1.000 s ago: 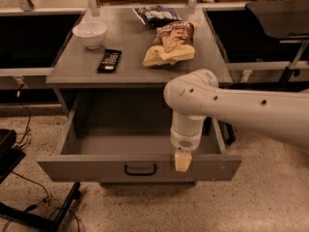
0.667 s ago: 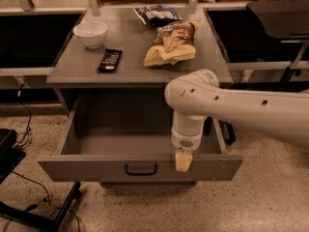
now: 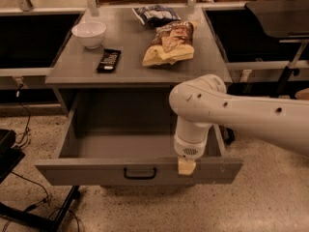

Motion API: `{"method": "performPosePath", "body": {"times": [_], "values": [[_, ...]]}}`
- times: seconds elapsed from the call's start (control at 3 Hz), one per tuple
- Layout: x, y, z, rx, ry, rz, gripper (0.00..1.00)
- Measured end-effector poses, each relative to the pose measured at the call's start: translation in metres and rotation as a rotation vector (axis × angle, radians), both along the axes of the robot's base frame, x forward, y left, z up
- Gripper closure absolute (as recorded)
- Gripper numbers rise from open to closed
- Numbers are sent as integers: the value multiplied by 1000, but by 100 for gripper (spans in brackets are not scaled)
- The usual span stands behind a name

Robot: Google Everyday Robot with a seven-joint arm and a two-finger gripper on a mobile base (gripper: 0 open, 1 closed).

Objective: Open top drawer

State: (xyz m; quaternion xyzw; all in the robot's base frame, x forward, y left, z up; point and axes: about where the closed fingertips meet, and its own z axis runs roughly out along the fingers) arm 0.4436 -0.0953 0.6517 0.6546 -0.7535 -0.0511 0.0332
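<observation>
The top drawer (image 3: 87,170) is a wide grey drawer pulled far out from under the grey cabinet top (image 3: 82,64). Its inside is plain grey and holds nothing. A small black bar handle (image 3: 140,173) sits at the centre of its front panel. My white arm comes in from the right and bends down over the drawer's right front. My gripper (image 3: 186,166) points downward at the top edge of the front panel, to the right of the handle.
On the cabinet top lie a white bowl (image 3: 89,34), a black remote-like object (image 3: 108,60), a tan chip bag (image 3: 169,45) and a dark bag (image 3: 155,14). Dark shelves flank the cabinet. Black cables and a stand base (image 3: 29,211) lie on the speckled floor at left.
</observation>
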Motion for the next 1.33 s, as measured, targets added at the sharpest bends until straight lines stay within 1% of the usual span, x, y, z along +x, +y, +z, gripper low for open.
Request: {"method": "performPosePath", "body": {"times": [0.33, 0.67, 1.0, 1.33], "values": [[-18, -3, 5, 1, 26, 16, 100], [-18, -3, 5, 1, 26, 16, 100], [-29, -14, 9, 7, 37, 32, 100], [-30, -14, 9, 7, 37, 32, 100]]}}
